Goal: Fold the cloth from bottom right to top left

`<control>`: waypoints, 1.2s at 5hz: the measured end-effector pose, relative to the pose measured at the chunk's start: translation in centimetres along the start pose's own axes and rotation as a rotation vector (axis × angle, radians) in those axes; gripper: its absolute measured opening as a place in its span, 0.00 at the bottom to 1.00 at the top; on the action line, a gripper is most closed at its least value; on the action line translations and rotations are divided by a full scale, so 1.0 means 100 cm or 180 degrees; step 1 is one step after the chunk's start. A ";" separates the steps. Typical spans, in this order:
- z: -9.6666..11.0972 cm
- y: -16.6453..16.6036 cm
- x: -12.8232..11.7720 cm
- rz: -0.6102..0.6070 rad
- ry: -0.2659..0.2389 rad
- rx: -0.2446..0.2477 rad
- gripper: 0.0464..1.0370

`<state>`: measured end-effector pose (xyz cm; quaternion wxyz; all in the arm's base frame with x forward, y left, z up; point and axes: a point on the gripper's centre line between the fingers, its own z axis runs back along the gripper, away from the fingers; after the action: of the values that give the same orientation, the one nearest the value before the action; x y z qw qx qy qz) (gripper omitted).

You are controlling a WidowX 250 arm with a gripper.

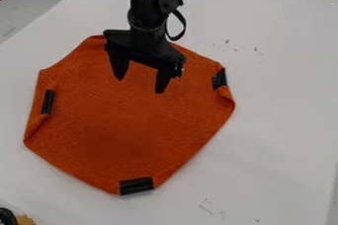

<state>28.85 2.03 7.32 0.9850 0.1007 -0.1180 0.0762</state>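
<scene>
Tabletop (284, 120) was white, flecked upper right | grey area (29, 4) lay upper left | gripper (140, 85) hung fingers-apart over orange cloth (119, 135)

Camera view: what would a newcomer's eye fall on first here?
First, the big orange cloth, spread out in the middle of the white table. Next, the black gripper, hanging open over the cloth's upper part. Then three black strips on the cloth: one near its left edge, one at its upper right, one at its bottom.
</scene>
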 end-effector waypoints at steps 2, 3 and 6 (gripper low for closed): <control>-0.002 -0.037 -0.052 0.0434 -0.0052 -0.0024 0.96; 0.000 -0.048 -0.066 0.0473 -0.0078 -0.0019 0.96; -0.012 -0.062 -0.079 0.0371 0.0160 -0.0432 0.96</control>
<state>22.58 -4.73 3.09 0.9861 0.0247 -0.1038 0.1277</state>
